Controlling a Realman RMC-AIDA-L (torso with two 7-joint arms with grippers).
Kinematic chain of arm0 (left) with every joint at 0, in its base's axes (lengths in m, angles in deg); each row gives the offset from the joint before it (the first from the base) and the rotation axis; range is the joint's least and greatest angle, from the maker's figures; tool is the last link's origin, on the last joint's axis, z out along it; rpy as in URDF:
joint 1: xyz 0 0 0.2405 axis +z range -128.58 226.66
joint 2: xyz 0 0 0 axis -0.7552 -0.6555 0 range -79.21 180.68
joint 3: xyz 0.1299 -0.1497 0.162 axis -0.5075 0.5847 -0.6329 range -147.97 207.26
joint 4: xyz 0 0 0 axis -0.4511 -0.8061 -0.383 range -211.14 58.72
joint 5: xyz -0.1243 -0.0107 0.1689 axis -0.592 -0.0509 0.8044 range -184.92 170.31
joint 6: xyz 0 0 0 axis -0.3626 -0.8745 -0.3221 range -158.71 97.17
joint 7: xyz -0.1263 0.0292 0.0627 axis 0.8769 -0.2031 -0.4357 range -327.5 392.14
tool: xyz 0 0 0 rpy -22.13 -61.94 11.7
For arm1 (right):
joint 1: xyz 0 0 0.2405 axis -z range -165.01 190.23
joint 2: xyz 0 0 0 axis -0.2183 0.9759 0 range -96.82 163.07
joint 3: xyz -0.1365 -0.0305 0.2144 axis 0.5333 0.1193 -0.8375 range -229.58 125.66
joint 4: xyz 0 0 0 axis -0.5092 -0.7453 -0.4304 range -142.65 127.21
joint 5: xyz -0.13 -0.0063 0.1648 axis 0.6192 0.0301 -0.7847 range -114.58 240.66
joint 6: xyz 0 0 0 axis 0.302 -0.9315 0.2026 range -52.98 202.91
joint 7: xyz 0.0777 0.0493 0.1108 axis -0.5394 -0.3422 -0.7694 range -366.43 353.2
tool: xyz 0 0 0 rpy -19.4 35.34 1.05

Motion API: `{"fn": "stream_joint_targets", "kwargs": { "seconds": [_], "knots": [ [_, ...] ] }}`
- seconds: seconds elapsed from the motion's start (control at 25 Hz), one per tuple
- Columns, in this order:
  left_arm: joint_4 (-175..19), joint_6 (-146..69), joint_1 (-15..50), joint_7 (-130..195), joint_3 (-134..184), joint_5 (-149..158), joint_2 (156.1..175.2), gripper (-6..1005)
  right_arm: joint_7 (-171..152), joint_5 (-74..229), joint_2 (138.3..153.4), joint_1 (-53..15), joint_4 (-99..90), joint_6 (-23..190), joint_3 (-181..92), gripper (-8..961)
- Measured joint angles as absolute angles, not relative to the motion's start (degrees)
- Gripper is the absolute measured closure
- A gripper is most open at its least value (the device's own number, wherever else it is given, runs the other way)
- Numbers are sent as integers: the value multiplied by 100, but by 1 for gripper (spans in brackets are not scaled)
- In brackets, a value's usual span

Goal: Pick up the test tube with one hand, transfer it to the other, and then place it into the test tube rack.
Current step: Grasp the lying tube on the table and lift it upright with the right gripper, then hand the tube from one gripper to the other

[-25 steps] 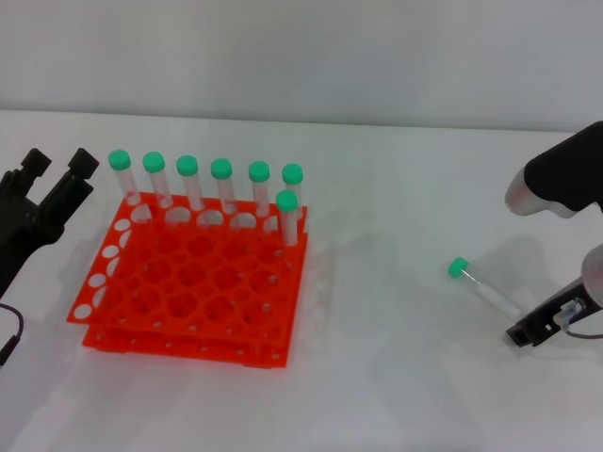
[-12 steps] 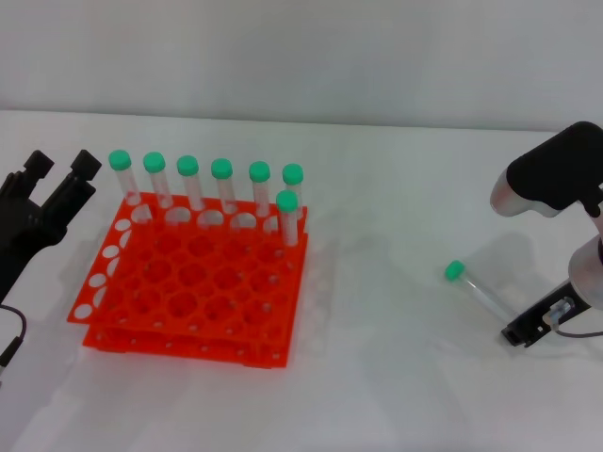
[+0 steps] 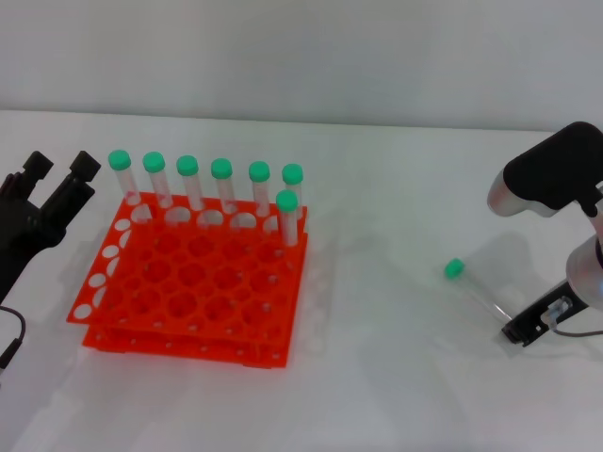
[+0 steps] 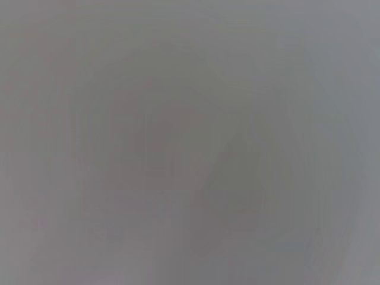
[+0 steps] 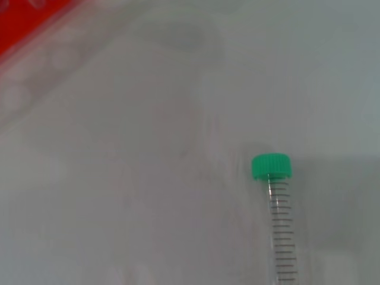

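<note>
The test tube (image 3: pixel 476 289) is seen lying on the white table (image 3: pixel 396 377), well to the right of the test tube rack (image 3: pixel 193 282) and apart from it; its green cap (image 3: pixel 455 268) is pointed toward the rack, and its clear body runs back toward the right gripper (image 3: pixel 524 331). In the right wrist view the tube (image 5: pixel 279 225) is shown lengthwise with printed graduation marks along its wall, and a corner of the rack (image 5: pixel 24 24) is caught at the edge. The right gripper is held low at the table beside the tube's closed end; whether its fingers are spread or pinching the tube cannot be told. The left gripper (image 3: pixel 58 171) is parked at the left edge of the table, just beside the rack, with its fingers (image 3: pixel 83 165) spread apart and nothing between them. Seven green-capped tubes (image 3: pixel 221 184) are stood upright in the rack's far holes; nothing can be made out in the left wrist view.
</note>
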State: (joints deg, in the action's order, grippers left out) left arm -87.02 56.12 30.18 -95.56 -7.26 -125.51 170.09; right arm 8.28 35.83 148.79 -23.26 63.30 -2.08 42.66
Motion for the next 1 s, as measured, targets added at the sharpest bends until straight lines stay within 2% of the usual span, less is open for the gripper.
{"fn": "stream_joint_targets", "kwargs": {
  "seconds": [0.32,0.64,0.72,0.76,1.0],
  "knots": [
    [-8708,5661,2924,-9463,-740,-12407,16993,122,952,3555,14862,-1881,7124,95,3998,759],
    [-9275,5720,2771,-8696,-1136,-11997,16957,123,2206,2370,14840,-737,8220,1283,3473,758],
    [-9536,5739,2744,-8438,-1397,-11941,16948,123,2323,2254,14839,-646,8246,1401,3465,758],
    [-9682,5754,2749,-8307,-1520,-11934,16947,123,3020,1665,14822,-320,8265,1970,3474,758],
    [-10267,5779,2716,-7348,-1683,-11539,16881,123,4519,265,14811,-193,7610,2655,3530,757]
  ]
}}
